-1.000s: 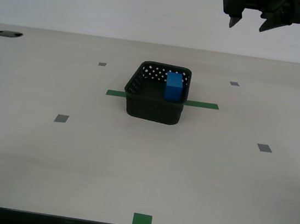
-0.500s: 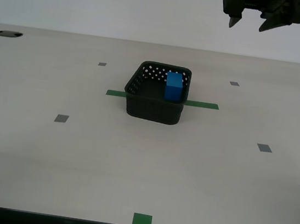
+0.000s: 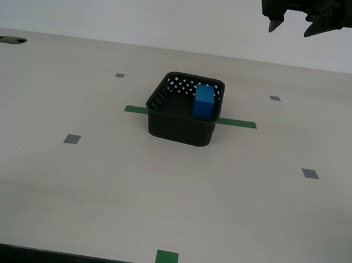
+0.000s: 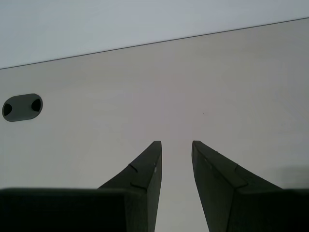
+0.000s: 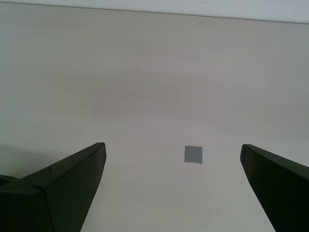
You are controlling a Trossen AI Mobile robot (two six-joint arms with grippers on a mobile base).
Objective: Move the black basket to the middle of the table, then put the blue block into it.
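The black basket [image 3: 184, 109] stands mid-table across the green tape strip [image 3: 237, 123] in the exterior view. The blue block [image 3: 204, 102] stands upright inside it, against the wall on the exterior view's right. One arm's gripper [image 3: 290, 26] hangs high above the table at the exterior view's upper right, empty, fingers apart; the wrist views do not show which arm it is. My first gripper [image 5: 173, 150] is wide open and empty above bare table. My second gripper [image 4: 176, 143] has a narrow gap between its fingers and holds nothing. Neither wrist view shows the basket or the block.
Grey tape squares [image 3: 72, 138] dot the table [image 3: 91, 185]; one shows in the first wrist view [image 5: 193, 154]. A green square [image 3: 167, 259] lies at the near edge. A dark cable hole [image 3: 9, 39] sits at the far corner; one shows in the second wrist view [image 4: 22, 107].
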